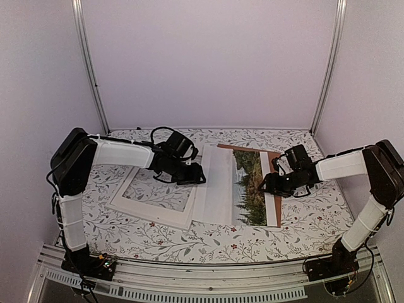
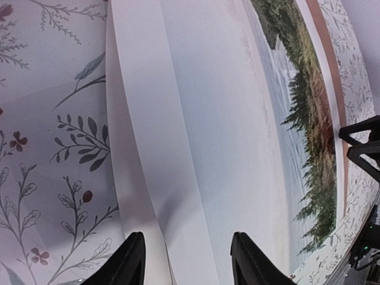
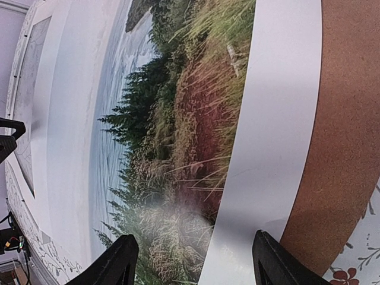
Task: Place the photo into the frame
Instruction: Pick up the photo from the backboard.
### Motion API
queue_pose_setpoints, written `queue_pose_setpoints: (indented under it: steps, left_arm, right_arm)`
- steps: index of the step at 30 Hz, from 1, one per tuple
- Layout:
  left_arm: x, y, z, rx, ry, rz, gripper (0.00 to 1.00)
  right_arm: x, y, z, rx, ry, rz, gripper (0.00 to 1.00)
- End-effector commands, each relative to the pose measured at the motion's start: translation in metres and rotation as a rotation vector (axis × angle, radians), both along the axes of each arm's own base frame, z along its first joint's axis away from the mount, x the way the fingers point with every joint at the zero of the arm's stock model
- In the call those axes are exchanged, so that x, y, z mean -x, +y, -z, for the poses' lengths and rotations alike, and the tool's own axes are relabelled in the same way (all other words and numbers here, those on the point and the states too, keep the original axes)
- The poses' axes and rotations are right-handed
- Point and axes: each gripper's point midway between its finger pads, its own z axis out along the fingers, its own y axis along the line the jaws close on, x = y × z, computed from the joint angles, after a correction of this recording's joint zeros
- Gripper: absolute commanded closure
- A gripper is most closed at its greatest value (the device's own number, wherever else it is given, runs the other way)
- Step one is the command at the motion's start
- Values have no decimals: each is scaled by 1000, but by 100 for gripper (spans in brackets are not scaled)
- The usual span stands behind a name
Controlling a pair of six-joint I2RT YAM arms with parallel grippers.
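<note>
white-bordered photo (image 1: 218,189) lies flat between both grippers, long axis crosswise to their reach. its left edge seems to overlap the frame (image 1: 151,213) just under the left gripper's (image 1: 202,177) parted jaws. the right gripper (image 1: 262,185), also open, hovers over the opposite border and the brown board (image 1: 273,158).

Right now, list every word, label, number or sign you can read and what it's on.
None readable: the photo, the frame, the brown backing panel and the floral table cover carry no text.
Any marking on the arm bases is too small to read.
</note>
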Motion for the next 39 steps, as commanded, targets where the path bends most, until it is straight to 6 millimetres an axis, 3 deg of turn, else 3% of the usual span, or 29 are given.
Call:
queue_pose_setpoints:
  steps: [1,10,25,34,39]
  left_arm:
    - [-11,-4,5,13,-3,14,49]
    - [-11,-7,18,8,22,27,54]
    - [-12,-13,13,59,26,40,78]
    - [-17,-16,2,87,-2,67,99]
    - [-17,-19,-24,132,-36,86,100]
  right_arm:
    - [33,2,31,26,156,-25,30]
    - [35,2,31,24,160,-25,30]
    - [36,3,34,23,166,-26,31]
    - [34,4,28,23,154,-29,30]
    - [28,-1,16,52,121,-14,29]
